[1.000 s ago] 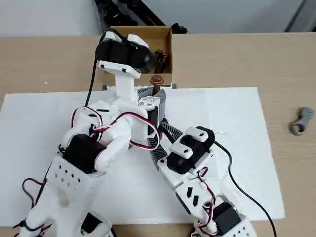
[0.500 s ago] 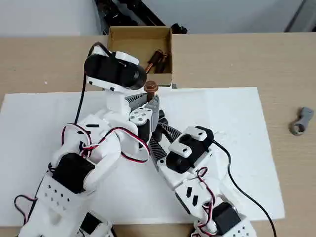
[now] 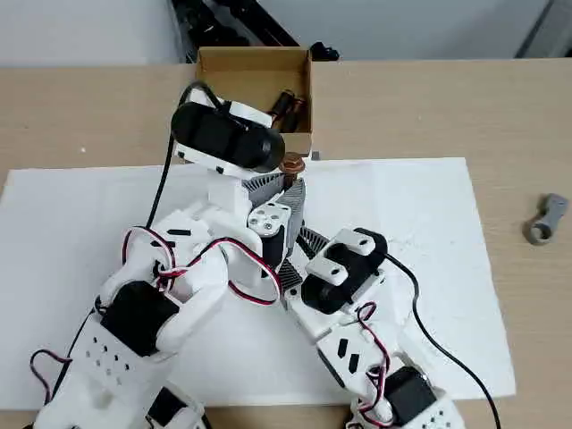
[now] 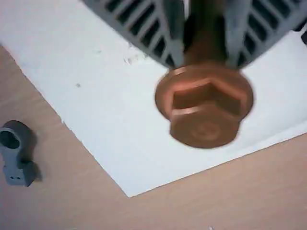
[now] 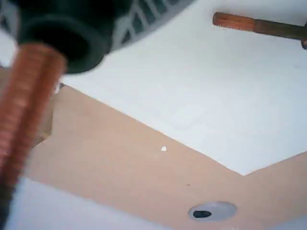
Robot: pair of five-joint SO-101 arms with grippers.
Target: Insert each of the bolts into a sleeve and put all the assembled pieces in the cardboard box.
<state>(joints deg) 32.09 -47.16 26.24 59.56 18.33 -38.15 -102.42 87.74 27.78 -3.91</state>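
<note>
The counter (image 3: 500,107) carries a white sheet (image 3: 402,206) under both my hands. The cardboard box (image 3: 241,80) sits just past my left hand (image 3: 288,179), which is closed tight on a copper bolt (image 4: 204,112). I cannot tell if my right hand (image 3: 299,246) is open or closed. A black sleeve (image 5: 62,33) is right at it, with a copper thread (image 5: 29,110) just outside its mouth. A loose bolt (image 5: 259,25) lies on the sheet beyond it.

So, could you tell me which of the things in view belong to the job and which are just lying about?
On the job: bolt in the left gripper; empty sleeve; another bolt; cardboard box holding assembled pieces.
Lying about: grey part on the bare table, off the white sheet.
</note>
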